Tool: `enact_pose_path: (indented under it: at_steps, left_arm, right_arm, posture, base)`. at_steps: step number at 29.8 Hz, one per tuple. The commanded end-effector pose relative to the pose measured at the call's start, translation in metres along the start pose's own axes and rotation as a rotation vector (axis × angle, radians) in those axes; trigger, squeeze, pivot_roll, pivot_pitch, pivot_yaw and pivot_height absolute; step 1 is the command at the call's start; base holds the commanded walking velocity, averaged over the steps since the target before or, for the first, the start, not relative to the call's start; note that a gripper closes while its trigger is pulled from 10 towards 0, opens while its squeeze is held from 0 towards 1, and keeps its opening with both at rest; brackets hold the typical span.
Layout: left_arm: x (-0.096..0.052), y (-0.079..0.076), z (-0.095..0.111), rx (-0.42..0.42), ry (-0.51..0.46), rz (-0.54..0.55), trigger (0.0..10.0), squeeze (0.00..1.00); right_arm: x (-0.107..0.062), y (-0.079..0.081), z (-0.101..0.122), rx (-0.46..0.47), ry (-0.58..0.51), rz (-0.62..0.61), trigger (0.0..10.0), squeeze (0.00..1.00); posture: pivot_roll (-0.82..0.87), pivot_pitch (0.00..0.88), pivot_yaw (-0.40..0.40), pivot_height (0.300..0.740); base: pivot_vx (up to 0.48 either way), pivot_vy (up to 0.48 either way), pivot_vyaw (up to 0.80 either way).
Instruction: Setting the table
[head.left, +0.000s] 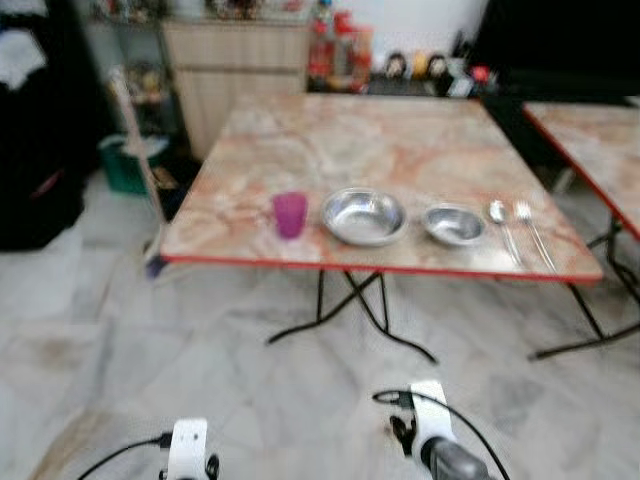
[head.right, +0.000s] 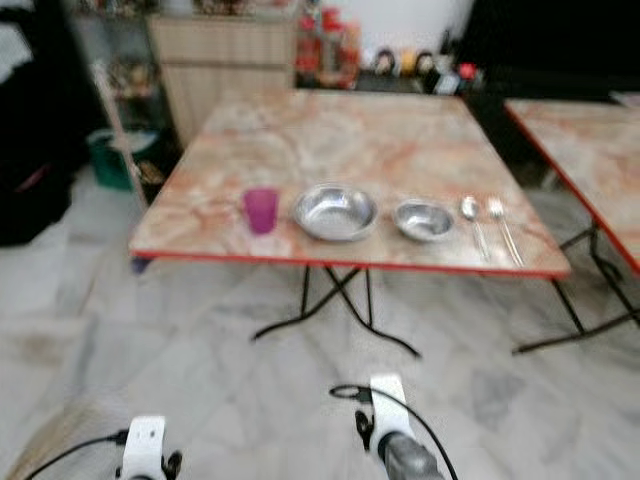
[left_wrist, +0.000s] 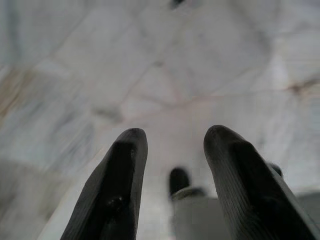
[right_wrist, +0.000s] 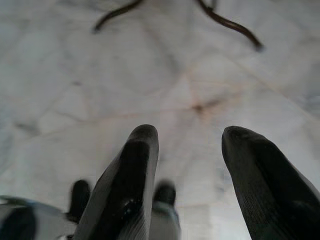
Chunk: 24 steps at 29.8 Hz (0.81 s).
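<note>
Table (head.left: 300, 140): a marble-patterned top with a red edge on black folding legs, ahead of the robot and well apart from both arms.
Place setting, left to right: a purple cup (head.left: 290, 214), a large steel bowl (head.left: 364, 216), a small steel bowl (head.left: 454, 224), a spoon (head.left: 503, 226) and a fork (head.left: 534, 232) lie in a row along the table's near edge.
Spacing: cup near the large bowl, the two bowls near each other, spoon and fork side by side just beside the small bowl.
Left gripper (left_wrist: 172, 150): hangs low over the pale tiled floor (left_wrist: 150, 60), fingers (left_wrist: 120, 185) spread apart, holding nothing.
Right gripper (right_wrist: 190, 150): also low above the floor, fingers (right_wrist: 135, 180) parted with nothing between them.
Head views: both wrists appear at the lower edge, nearer than the table; a second table (head.left: 600, 140) stands to the right.
Right wrist view: the table's curved black leg (right_wrist: 227, 22) rests on the tiles beyond the fingertips.
Background: a wooden cabinet (head.left: 235, 70) and blurred bottles behind the table.
</note>
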<state>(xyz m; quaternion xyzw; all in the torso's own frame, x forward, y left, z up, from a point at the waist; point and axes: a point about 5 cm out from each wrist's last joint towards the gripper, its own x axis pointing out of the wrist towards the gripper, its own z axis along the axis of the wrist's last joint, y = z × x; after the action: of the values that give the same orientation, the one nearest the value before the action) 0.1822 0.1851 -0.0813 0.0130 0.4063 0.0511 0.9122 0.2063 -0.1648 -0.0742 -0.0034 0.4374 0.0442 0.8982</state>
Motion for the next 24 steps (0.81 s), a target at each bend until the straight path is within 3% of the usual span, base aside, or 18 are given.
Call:
enact_pose_path:
  at_steps: [1, 21, 24]
  left_arm:
    - [0.0004, -0.0064, 0.0013, -0.004, -0.002, -0.019, 10.0, 0.0]
    - [0.0005, -0.0089, 0.0021, -0.005, -0.007, -0.03, 10.0, 0.0]
    - [0.0002, -0.0085, 0.0013, 0.012, -0.007, -0.032, 10.0, 0.0]
  right_arm:
    - [-0.0001, -0.0033, 0.0013, 0.005, 0.001, -0.01, 10.0, 0.0]
    - [0.0, -0.0029, 0.0012, -0.016, 0.007, -0.006, 10.0, 0.0]
    - [0.0001, -0.0025, 0.0012, -0.018, 0.009, -0.004, 10.0, 0.0]
  posture:
    - [0.08, 0.0, -0.057, 0.74]
    - [0.09, 0.0, -0.064, 0.74]
    - [0.09, 0.0, -0.063, 0.74]
  base:
    - [0.42, 0.0, 0.0]
    - [0.416, 0.0, 0.0]
    - [0.0, 0.0, 0.0]
